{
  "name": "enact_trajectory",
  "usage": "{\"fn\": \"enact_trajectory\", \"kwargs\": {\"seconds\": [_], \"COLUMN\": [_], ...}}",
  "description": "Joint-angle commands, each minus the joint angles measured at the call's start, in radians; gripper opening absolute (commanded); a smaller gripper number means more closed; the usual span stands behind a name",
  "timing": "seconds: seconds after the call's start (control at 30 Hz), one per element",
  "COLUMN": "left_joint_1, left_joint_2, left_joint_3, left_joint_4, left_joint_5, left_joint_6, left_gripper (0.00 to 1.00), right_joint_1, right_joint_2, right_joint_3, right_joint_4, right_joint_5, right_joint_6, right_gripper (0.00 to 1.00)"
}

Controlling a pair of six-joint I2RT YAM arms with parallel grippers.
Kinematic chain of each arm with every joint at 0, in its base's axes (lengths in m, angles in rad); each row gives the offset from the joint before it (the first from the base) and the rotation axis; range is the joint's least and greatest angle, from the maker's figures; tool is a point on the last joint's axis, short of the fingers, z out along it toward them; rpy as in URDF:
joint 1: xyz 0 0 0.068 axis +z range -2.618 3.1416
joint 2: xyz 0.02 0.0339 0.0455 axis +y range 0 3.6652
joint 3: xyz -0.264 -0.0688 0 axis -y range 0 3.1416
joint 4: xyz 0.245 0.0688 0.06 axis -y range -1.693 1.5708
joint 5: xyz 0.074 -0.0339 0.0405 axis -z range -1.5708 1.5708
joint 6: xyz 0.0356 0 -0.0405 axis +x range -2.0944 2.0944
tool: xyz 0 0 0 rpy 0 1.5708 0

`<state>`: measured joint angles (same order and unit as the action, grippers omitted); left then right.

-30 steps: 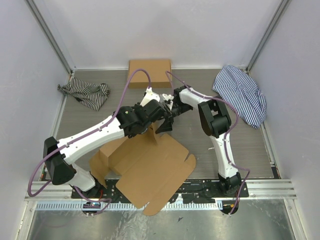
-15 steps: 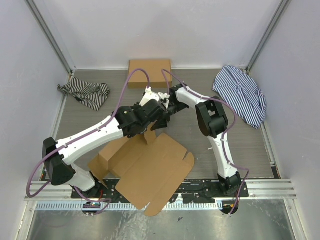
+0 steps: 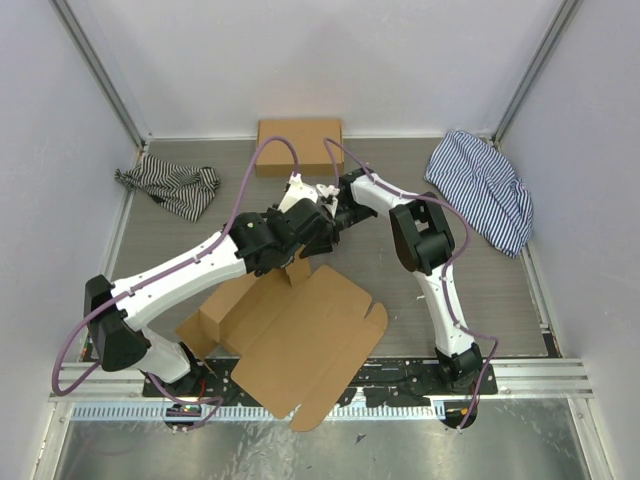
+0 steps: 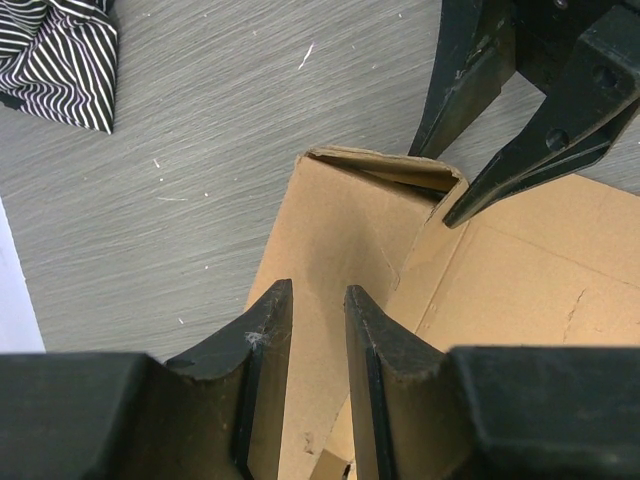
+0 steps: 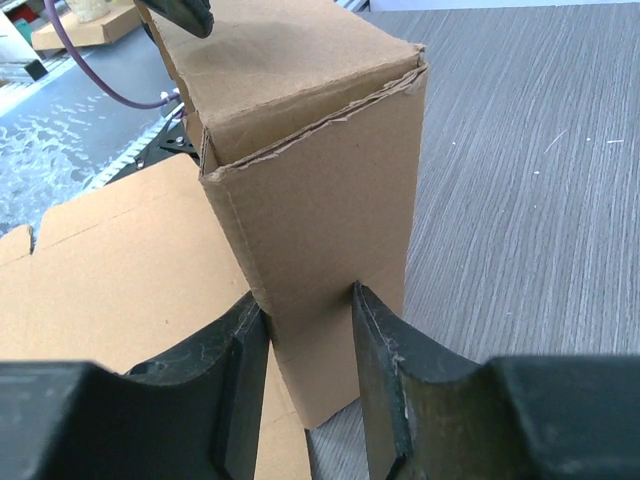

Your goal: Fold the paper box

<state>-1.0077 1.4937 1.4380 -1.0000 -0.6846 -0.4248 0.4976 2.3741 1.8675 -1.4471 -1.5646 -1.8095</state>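
The paper box (image 3: 300,340) lies mostly flat in front of the arm bases, plain brown with flaps and slits. One folded side wall (image 3: 300,270) stands upright at its far edge. My left gripper (image 3: 316,238) reaches over that wall, and in the left wrist view my left gripper (image 4: 318,300) is part open above the cardboard wall (image 4: 340,220). My right gripper (image 3: 328,218) meets it from the far side. In the right wrist view my right gripper (image 5: 308,300) is shut on the upright wall (image 5: 320,190), its pads (image 5: 380,340) pressing both faces. The right fingers (image 4: 470,70) show at the wall's corner.
A neat low brown box (image 3: 300,146) sits against the back wall. A striped cloth (image 3: 170,186) lies at the back left, also in the left wrist view (image 4: 60,55). A larger striped cloth (image 3: 485,190) lies at the back right. White walls enclose the table.
My right gripper has moved left to the upright wall and closed from wide open onto it. The left arm stayed still; the box shifted slightly.
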Motion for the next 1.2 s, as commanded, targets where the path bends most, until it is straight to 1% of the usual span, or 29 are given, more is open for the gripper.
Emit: {"fn": "enact_trajectory", "kwargs": {"seconds": [0.0, 0.1, 0.17, 0.2, 0.37, 0.5, 0.57, 0.7, 0.77, 0.83, 0.87, 0.9, 1.0, 1.07, 1.17], "left_joint_1": [0.001, 0.0, 0.001, 0.001, 0.001, 0.001, 0.001, 0.005, 0.013, 0.02, 0.022, 0.022, 0.022, 0.022, 0.022], "left_joint_2": [-0.033, -0.037, -0.04, -0.043, -0.081, -0.144, -0.181, -0.264, -0.301, -0.321, -0.326, -0.325, -0.302, -0.284, -0.282], "left_joint_3": [0.001, 0.001, 0.003, 0.005, 0.015, 0.011, -0.013, -0.076, -0.11, -0.136, -0.142, -0.143, -0.118, -0.096, -0.091], "left_joint_4": [0.007, 0.006, 0.007, 0.006, 0.006, 0.048, 0.086, 0.141, 0.169, 0.232, 0.243, 0.255, 0.261, 0.249, 0.245], "left_joint_5": [0.007, 0.013, 0.015, 0.014, -0.016, -0.042, -0.061, -0.154, -0.161, -0.141, -0.126, -0.113, -0.084, -0.079, -0.08], "left_joint_6": [-0.024, -0.032, -0.037, -0.039, -0.04, -0.007, 0.015, 0.056, 0.064, 0.064, 0.064, 0.065, 0.079, 0.089, 0.097], "left_gripper": [0.35, 0.34, 0.34, 0.34, 0.33, 0.34, 0.34, 0.35, 0.35, 0.35, 0.37, 0.37, 0.39, 0.4, 0.4], "right_joint_1": [0.034, 0.035, 0.034, 0.033, -0.008, -0.105, -0.152, -0.227, -0.264, -0.301, -0.318, -0.332, -0.35, -0.352, -0.354], "right_joint_2": [-0.065, -0.087, -0.094, -0.094, -0.096, -0.127, -0.141, -0.16, -0.166, -0.161, -0.155, -0.142, -0.108, -0.114, -0.152], "right_joint_3": [-0.02, -0.028, -0.025, -0.023, -0.021, -0.044, -0.046, -0.045, -0.042, -0.026, -0.013, 0.004, 0.032, 0.016, -0.022], "right_joint_4": [-0.021, -0.021, -0.021, -0.021, -0.021, -0.021, -0.021, -0.021, -0.02, -0.019, -0.019, -0.018, -0.018, -0.018, -0.018], "right_joint_5": [-0.055, -0.055, -0.055, -0.055, -0.055, -0.055, -0.055, -0.055, -0.054, -0.054, -0.054, -0.053, -0.042, -0.03, -0.03], "right_joint_6": [0.012, 0.02, 0.03, 0.034, 0.052, 0.043, 0.045, 0.061, 0.081, 0.128, 0.148, 0.189, 0.271, 0.262, 0.235], "right_gripper": [0.21, 0.13, 0.02, 0.01, 0.01, 0.01, 0.01, 0.01, 0.01, 0.01, 0.01, 0.04, 0.18, 0.34, 0.48]}}
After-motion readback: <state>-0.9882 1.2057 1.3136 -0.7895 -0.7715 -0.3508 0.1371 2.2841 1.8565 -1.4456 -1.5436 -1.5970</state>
